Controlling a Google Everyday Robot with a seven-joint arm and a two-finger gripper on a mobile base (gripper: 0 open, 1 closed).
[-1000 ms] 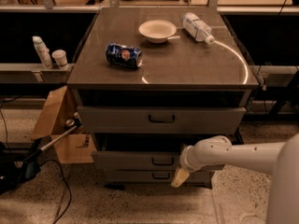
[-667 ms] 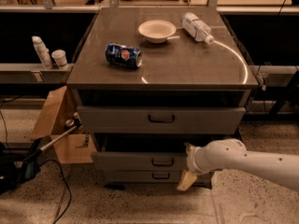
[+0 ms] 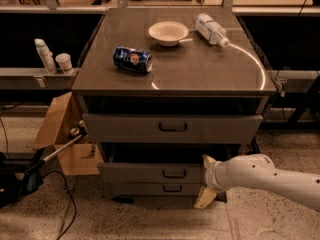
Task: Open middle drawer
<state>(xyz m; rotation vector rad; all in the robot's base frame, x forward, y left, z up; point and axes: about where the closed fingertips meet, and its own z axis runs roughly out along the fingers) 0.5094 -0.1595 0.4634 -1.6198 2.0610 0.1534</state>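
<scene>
The middle drawer (image 3: 150,173) is a grey flat front with a small dark bar handle (image 3: 174,173). It sits below the wider top drawer (image 3: 125,129) and above the narrow bottom drawer (image 3: 145,188). A dark gap shows above its front, which stands slightly forward. My gripper (image 3: 206,180) is on the white arm coming in from the right, at the right end of the middle drawer's front. Its cream fingers are spread one above the other, open, with nothing between them. It is well to the right of the handle.
On the cabinet top (image 3: 210,69) lie a blue can (image 3: 132,59), a white bowl (image 3: 168,33) and a plastic bottle (image 3: 211,29). A cardboard box (image 3: 62,134) and a long-handled tool (image 3: 50,154) stand at the cabinet's left. A bottle and a cup (image 3: 44,55) sit on a left shelf.
The arm has drawn back to the right and risen, and the gripper has slid a little right along the drawer fronts. The drawers look unchanged.
</scene>
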